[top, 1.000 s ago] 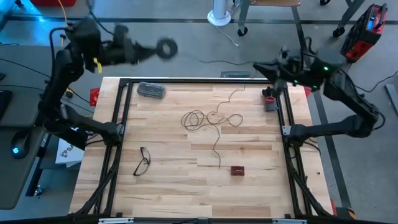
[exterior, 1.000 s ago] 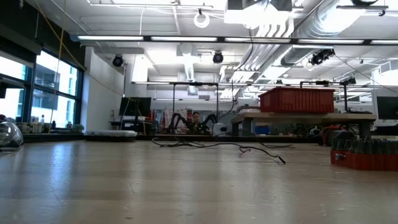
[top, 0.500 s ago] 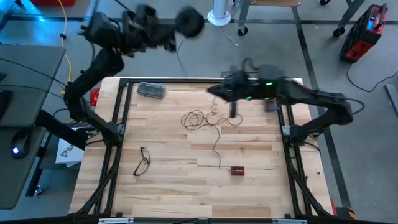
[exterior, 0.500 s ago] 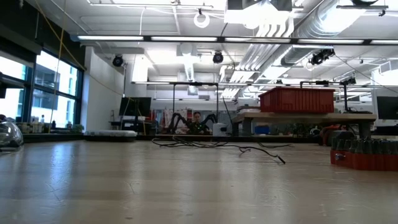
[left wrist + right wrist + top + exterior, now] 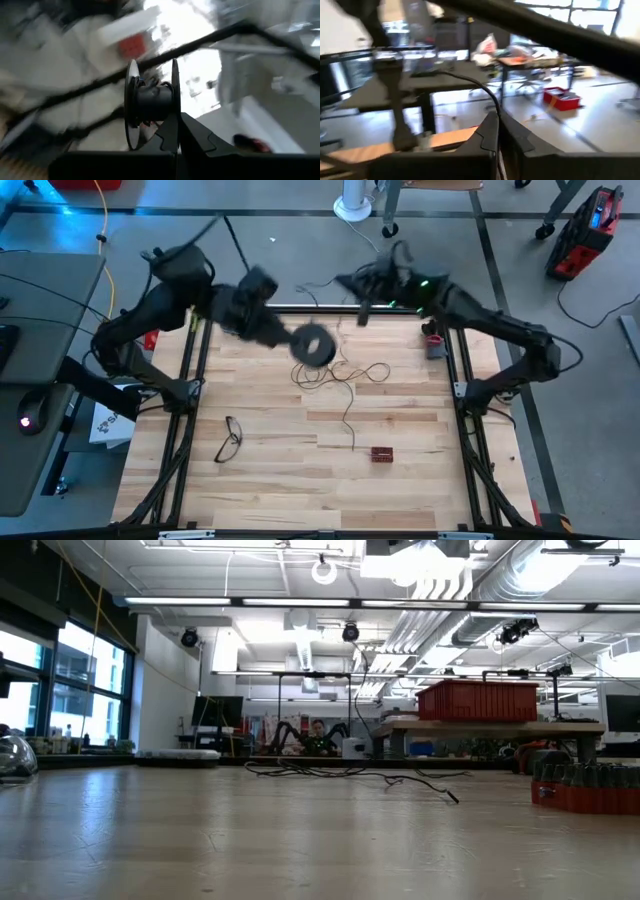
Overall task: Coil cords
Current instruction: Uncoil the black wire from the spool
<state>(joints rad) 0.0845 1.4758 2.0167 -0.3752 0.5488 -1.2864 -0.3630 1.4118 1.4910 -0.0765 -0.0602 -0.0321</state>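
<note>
The table [image 5: 400, 480] is made of pale wooden boards with a black frame around it. Near the middle, closer to the far edge, the thin dark wire [image 5: 345, 375] lies in loose loops, and one strand goes toward the near edge. Black-framed eyeglasses [image 5: 230, 439] lie near the left edge. A small dark red block [image 5: 381, 454] lies toward the near edge. A small grey and red object [image 5: 434, 344] stands near the far right corner.

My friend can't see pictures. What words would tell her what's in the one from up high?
Seen from above, the left claw holds a round black reel over the far side of a wooden table, right by a loose tangle of thin dark wire. The right claw is shut at the far edge, and eyeglasses lie nearer.
</note>
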